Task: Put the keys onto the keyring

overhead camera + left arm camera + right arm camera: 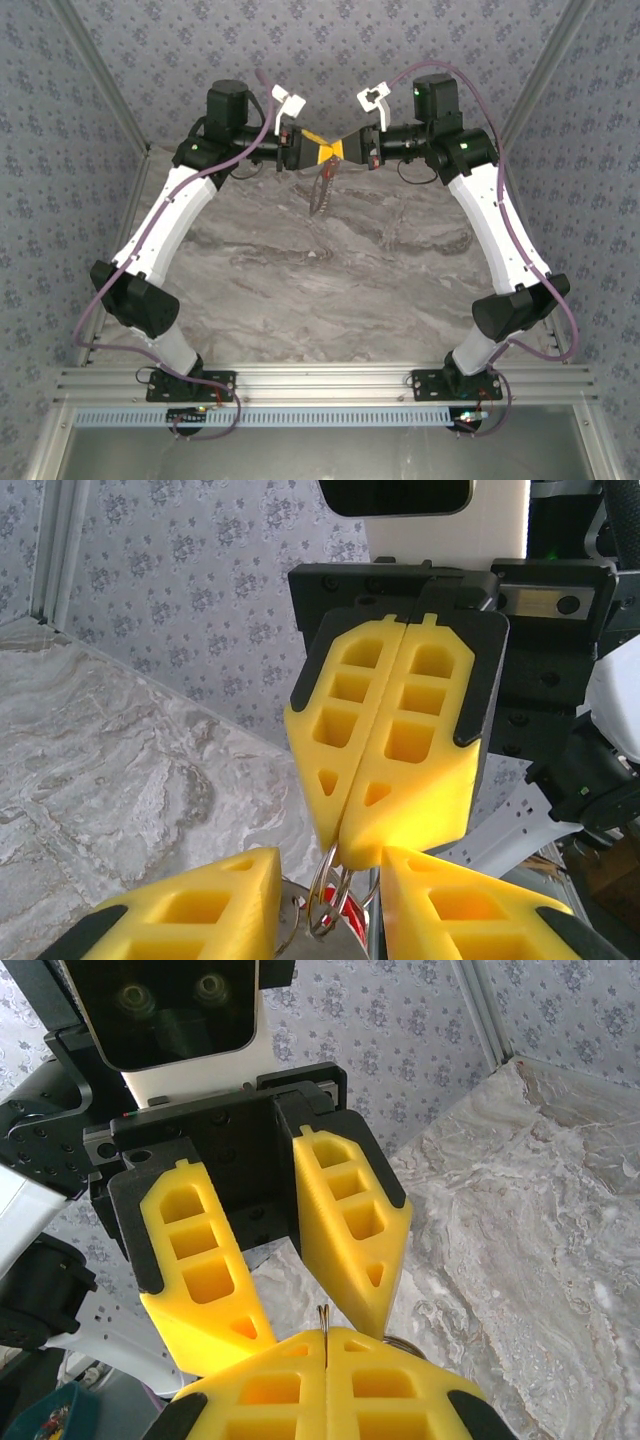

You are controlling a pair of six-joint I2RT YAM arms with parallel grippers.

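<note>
I had the right gripper (pixel 345 852) pinched shut on the keyring (pixel 328 900) above the table's (pixel 300 260) far middle, red key (pixel 352 917) just beside it, left gripper (pixel 322 1305) part-open around them.

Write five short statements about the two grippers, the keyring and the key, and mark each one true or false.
1. The right gripper is shut, pinching the keyring at its tips. True.
2. The left gripper is clamped tight. False: it is open, with a clear gap.
3. The keyring lies flat on the table. False: it hangs in the air between the two grippers.
4. A red key shows just beside the keyring. True.
5. The two grippers face each other tip to tip. True.
</note>
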